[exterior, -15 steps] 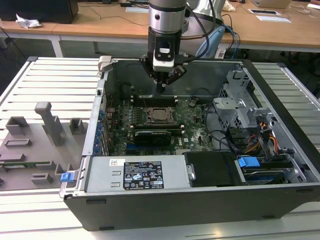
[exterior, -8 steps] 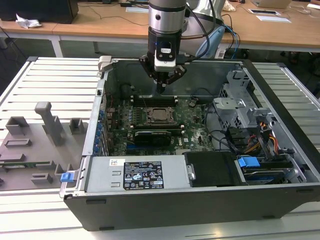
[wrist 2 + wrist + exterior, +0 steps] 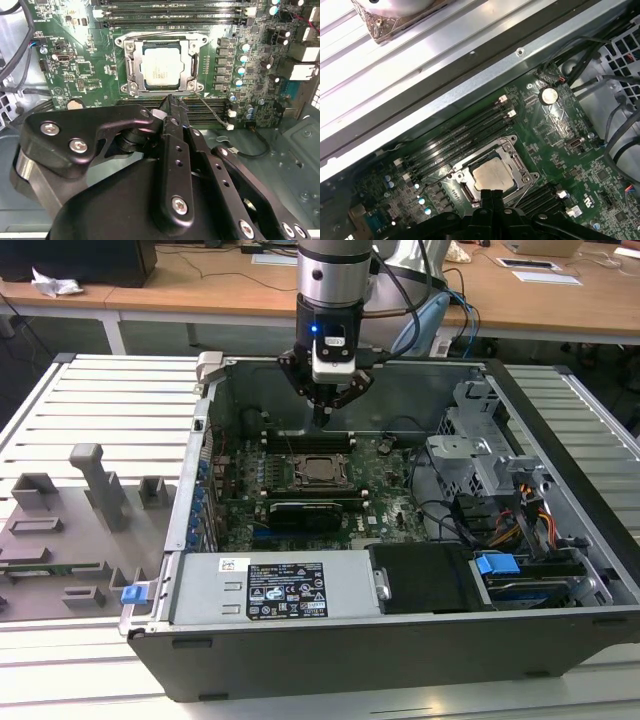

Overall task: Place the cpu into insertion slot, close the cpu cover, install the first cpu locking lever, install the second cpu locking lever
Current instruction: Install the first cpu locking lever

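Note:
The cpu (image 3: 162, 67) lies flat in the insertion slot (image 3: 131, 74) on the green motherboard, silvery-tan face up; I also see the cpu (image 3: 493, 175) in the first wrist view and the cpu (image 3: 320, 470) in the exterior view. The silver cpu cover (image 3: 192, 62) is down around it, framing the chip through its window. My gripper (image 3: 320, 420) hangs inside the case above the board, a little behind the socket in the exterior view. Its fingers (image 3: 172, 117) are pressed together with nothing between them, and the gripper (image 3: 492, 196) sits close to the socket's edge.
Long black memory slots (image 3: 170, 11) run on both sides of the socket. The open case has a metal back wall (image 3: 470, 85), a drive cage and cables (image 3: 480, 455) at the exterior view's right, and a power supply (image 3: 270, 585) in front. A grey fixture tray (image 3: 80, 510) lies outside on the left.

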Controlling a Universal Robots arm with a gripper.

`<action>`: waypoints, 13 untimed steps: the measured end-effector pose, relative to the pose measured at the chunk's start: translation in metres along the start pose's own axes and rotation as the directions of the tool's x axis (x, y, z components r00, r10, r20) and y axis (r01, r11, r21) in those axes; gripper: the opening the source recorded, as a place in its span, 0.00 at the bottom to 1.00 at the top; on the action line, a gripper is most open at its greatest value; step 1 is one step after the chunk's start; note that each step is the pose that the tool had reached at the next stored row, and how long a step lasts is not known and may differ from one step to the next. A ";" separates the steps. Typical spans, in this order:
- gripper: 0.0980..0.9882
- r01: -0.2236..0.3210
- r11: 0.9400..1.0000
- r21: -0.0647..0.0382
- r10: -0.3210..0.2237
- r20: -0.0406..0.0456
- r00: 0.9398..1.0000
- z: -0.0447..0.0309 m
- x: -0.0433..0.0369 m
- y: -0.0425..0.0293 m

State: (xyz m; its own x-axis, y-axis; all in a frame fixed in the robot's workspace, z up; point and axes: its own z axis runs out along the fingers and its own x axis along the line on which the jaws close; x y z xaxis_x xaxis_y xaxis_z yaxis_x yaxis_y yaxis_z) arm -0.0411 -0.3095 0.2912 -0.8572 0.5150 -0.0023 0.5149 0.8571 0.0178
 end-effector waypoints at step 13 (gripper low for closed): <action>0.01 0.068 0.998 0.000 -0.068 -0.001 0.998 0.0000 0.0000 0.0000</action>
State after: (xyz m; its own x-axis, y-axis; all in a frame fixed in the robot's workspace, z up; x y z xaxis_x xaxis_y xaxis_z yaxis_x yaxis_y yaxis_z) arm -0.0411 -0.3095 0.2912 -0.8904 0.4552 -0.0023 0.4551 0.8903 0.0179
